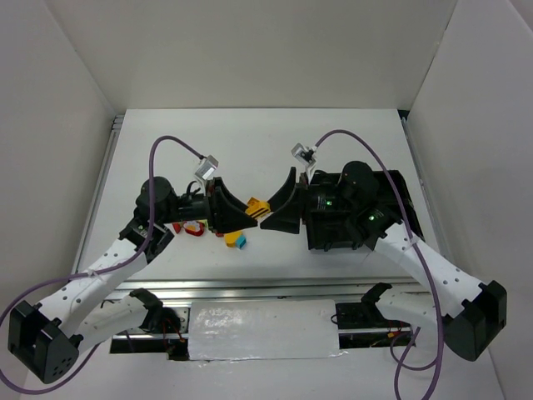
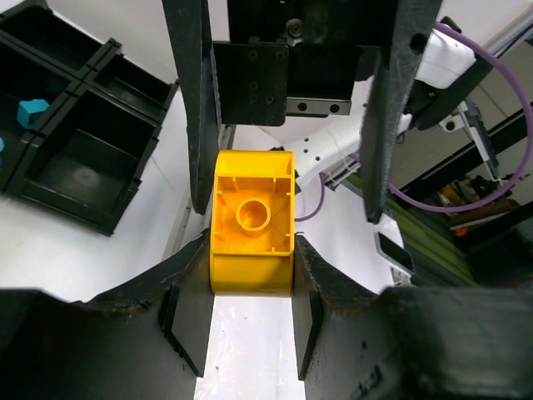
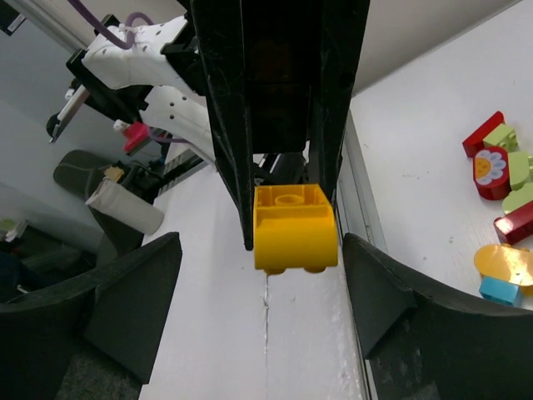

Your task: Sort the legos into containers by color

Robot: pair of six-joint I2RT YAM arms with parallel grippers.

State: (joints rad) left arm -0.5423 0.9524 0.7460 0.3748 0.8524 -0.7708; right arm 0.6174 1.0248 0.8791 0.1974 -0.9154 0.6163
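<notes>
Item 1: yellow brick (image 2: 252, 221), held in mid-air between the 2 arms, clamped in the left gripper (image 2: 252, 243). Right gripper (image 3: 262, 250) spread wide, 1 finger on either side of it.
Item 2: black tray (image 2: 83, 108), 4 compartments, 2 cyan bricks (image 2: 33, 110) inside.
Item 3: red brick (image 3: 490, 167) on the table (image 1: 250, 133), printed flower, no lettering legible.
</notes>
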